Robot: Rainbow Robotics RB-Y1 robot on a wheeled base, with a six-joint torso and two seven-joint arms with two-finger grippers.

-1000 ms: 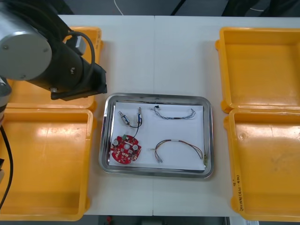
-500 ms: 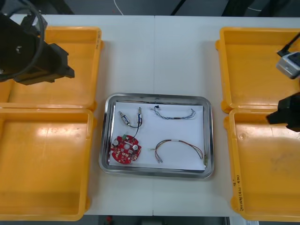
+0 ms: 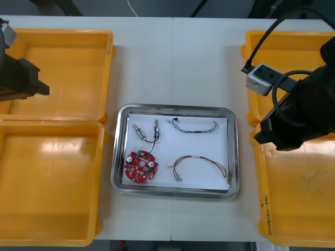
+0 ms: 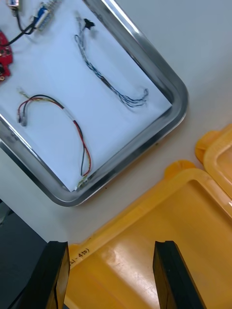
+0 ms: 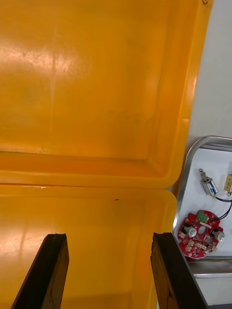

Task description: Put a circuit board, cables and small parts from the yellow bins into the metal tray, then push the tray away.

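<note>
Front view: the metal tray sits mid-counter between 4 yellow bins. It holds 1 circuit board, a blue-and-white cable, a red-and-yellow cable and small metal parts. Loading looks done; the push remains.

Right wrist view: the right pincer gapes wide, gripping nothing, over a bin beside the tray's corner.

Left wrist view: the left pincer is likewise spread and bare above the left bins.

You get bright, even light from overhead on the counter, with only soft, faint shadows. The metal tray throws thin white glints off its rim, and its white inside is close to washed out. In your left wrist view a broad pale sheen streaks the floor of the far left yellow bin. The near right yellow bin shows milder glare.
</note>
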